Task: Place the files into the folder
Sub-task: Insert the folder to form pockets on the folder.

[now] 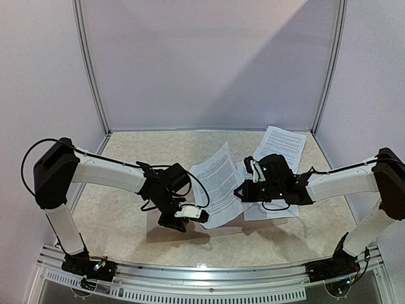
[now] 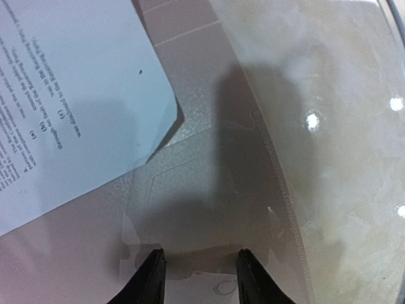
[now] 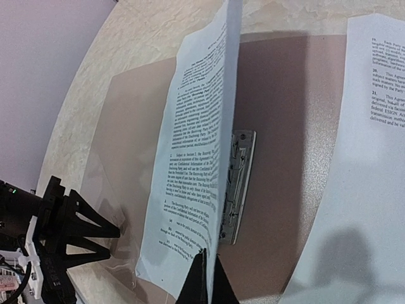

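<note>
Table (image 1: 120,202) left side and far edge: bare, passable. Centre obstructed by the open folder (image 3: 285,114), where a raised sheet (image 3: 190,164) stands pinched in the right gripper (image 3: 205,266). Left gripper (image 2: 200,254) occupies the folder's left edge. Second sheet (image 1: 283,147) lies flat near the far right corner.

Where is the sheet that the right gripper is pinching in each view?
Top external: held sheet, centre of the picture, slanted.
Left wrist: upper left corner, probably the same sheet.
Right wrist: centre, seen nearly edge-on, pinched at the bottom by the right gripper.
Shared landmark: left gripper, beside the sheet in every view.
</note>
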Available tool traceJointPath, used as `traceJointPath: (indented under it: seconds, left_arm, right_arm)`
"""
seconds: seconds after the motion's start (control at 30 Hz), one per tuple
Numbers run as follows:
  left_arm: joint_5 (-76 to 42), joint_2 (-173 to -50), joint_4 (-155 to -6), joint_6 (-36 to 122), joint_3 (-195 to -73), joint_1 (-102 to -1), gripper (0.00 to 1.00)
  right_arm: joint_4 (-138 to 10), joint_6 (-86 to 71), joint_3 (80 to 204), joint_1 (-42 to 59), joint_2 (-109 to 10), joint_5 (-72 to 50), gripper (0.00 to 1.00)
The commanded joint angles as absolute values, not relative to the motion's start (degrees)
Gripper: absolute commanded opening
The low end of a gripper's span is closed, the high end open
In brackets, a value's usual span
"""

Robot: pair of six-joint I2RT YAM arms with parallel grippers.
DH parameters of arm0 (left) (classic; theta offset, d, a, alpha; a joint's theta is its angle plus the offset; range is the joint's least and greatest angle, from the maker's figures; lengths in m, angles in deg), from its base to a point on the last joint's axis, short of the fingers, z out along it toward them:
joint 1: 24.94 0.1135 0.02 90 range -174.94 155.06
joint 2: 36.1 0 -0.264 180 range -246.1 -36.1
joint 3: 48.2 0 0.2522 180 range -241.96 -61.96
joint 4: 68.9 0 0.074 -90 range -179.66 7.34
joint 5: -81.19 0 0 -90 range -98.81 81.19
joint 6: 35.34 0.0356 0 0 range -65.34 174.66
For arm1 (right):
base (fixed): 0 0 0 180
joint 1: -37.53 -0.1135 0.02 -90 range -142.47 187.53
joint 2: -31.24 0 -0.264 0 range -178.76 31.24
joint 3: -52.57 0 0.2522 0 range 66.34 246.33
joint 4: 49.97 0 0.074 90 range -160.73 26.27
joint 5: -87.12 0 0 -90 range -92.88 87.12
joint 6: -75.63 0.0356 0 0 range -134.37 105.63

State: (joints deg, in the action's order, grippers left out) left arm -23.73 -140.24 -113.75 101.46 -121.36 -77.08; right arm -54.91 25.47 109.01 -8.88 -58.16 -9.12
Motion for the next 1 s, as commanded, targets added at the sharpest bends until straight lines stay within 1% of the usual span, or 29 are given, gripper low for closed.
traceJointPath:
  seconds: [0.0, 0.17, 0.43, 0.67, 0.77, 0.9, 0.97]
  left_arm:
    - [-20.64, -141.50, -117.10, 101.79, -119.01, -77.92, 0.42]
    - [-19.56, -140.70, -115.51, 101.68, -119.18, -77.25, 0.43]
    - [-18.57, -140.96, -112.42, 101.41, -116.21, -76.80, 0.44]
    - [-19.99, -140.48, -112.66, 100.57, -117.30, -76.10, 0.49]
    - [-20.64, -138.56, -114.94, 99.97, -119.22, -74.68, 0.53]
    - [-20.91, -132.99, -118.80, 99.55, -119.69, -70.84, 0.59]
    - [-20.00, -130.01, -120.82, 99.81, -118.54, -67.58, 0.60]
  right_arm:
    - [-51.72, 25.70, 108.64, -7.76, -59.04, -10.16, 0.00]
    - [-49.04, 27.51, 109.35, -7.68, -63.74, -14.96, 0.00]
    - [-42.68, 31.04, 105.55, -7.97, -64.82, -20.27, 0.00]
    - [-38.71, 35.03, 105.81, -10.32, -67.66, -20.18, 0.00]
    - [-37.39, 37.28, 105.27, -10.80, -68.88, -18.76, 0.00]
    - [-40.74, 39.40, 105.43, -10.77, -68.70, -15.44, 0.00]
    - [-43.70, 39.21, 106.20, -10.74, -68.54, -13.58, 0.00]
